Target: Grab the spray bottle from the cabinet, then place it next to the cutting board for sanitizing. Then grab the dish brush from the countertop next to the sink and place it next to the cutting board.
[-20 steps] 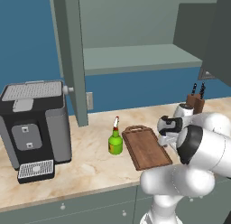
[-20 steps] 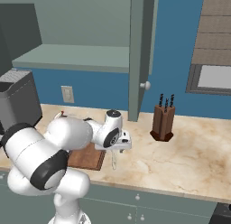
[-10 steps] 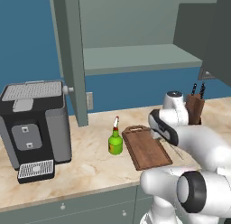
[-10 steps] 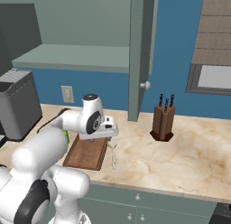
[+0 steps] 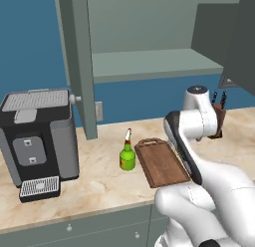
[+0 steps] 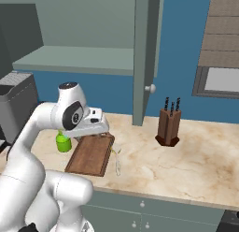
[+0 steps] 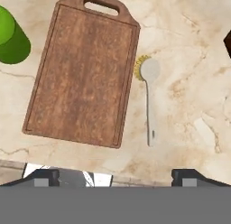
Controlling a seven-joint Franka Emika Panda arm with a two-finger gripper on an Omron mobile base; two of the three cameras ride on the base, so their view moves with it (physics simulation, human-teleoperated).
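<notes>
The dark wooden cutting board (image 7: pixel 83 76) lies flat on the beige countertop (image 7: pixel 189 96). The green spray bottle (image 5: pixel 127 157) stands upright close to the board's left side (image 6: pixel 63 142). The dish brush (image 7: pixel 149 94) lies along the board's right edge with its yellow head toward the handle loop, and is also visible in the right base view (image 6: pixel 117 161). My gripper (image 7: pixel 115 177) hangs high above the board's near end, open and holding nothing. The cabinet (image 5: pixel 149 61) above has its doors swung open, its shelf bare. The sink is out of view.
A black and grey coffee machine (image 5: pixel 37 136) stands on the counter left of the bottle. A brown knife block (image 6: pixel 169 128) sits to the right near the wall. The open cabinet door (image 6: pixel 144 53) hangs down above the counter between board and block.
The hand has lifted off the counter beside the brush and swung up and left over the board. The brush stays lying next to the board.
</notes>
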